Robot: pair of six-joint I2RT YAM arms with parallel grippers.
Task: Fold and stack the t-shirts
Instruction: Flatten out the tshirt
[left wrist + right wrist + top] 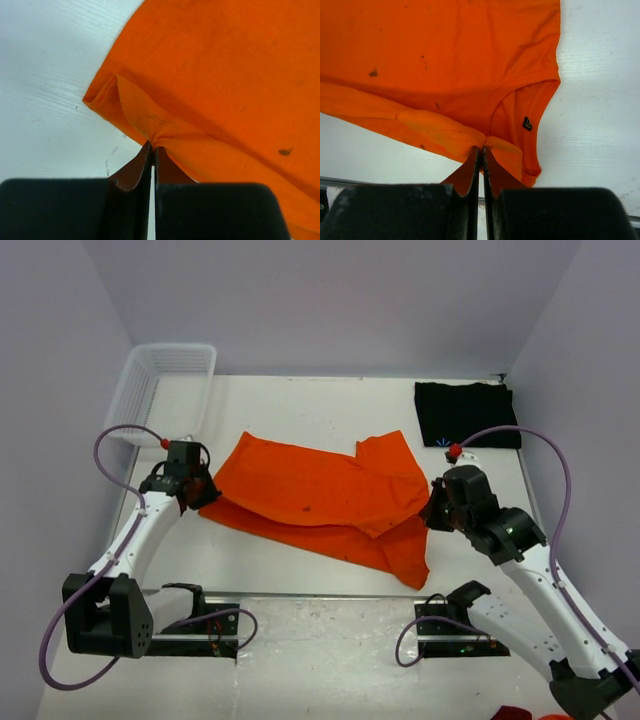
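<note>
Lying across the table (300, 400), pinched at both sides: orange shirt (320, 495).
Spreading rumpled and partly doubled over between the arms; sitting well apart by the far right edge, black shirt (467, 413); standing at the far left corner, basket (160, 380); clamping tight on a bunched left edge of the orange shirt, left gripper (152, 150); clamping tight on cloth near its neckline, right gripper (481, 150).

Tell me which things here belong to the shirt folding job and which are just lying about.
Job: orange t-shirt, pinched by the left gripper and the right gripper; black t-shirt, far right corner.
Lying about: white mesh basket, far left corner.
</note>
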